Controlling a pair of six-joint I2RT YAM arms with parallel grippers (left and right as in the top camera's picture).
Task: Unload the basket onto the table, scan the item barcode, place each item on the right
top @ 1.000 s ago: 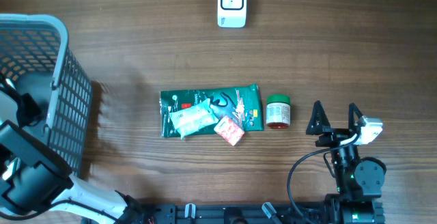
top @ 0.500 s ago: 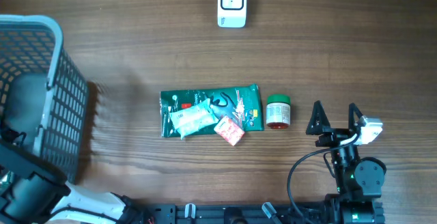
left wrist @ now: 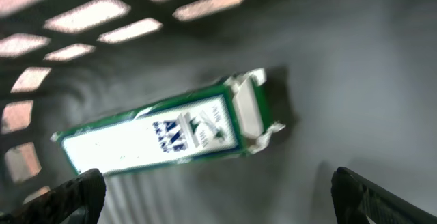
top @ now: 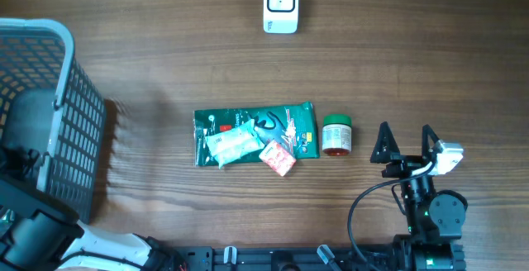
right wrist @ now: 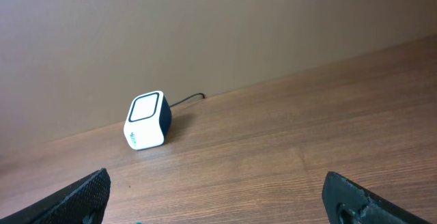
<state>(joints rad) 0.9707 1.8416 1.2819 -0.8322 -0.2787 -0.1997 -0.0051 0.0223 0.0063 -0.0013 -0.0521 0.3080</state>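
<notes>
**Overhead and wrist views.** My left gripper [left wrist: 220, 202] is standing with its fingers spread wide, grasping nothing. Below it a green-and-white carton [left wrist: 164, 132] is lying on its side, blurred, on the floor of the grey basket [top: 73, 97], which is sitting at the left end of the wooden table [top: 430, 56]. My right gripper [top: 405, 139] is likewise gaping and holding nothing. It is hovering over the near right of the table and facing the white scanner [right wrist: 145, 120] at the far edge. At the table's centre a green pouch [top: 207, 126] is carrying a white packet [top: 231, 143] and a pink packet [top: 278, 158], with a green-lidded jar [top: 336, 134] just beside its right end.
</notes>
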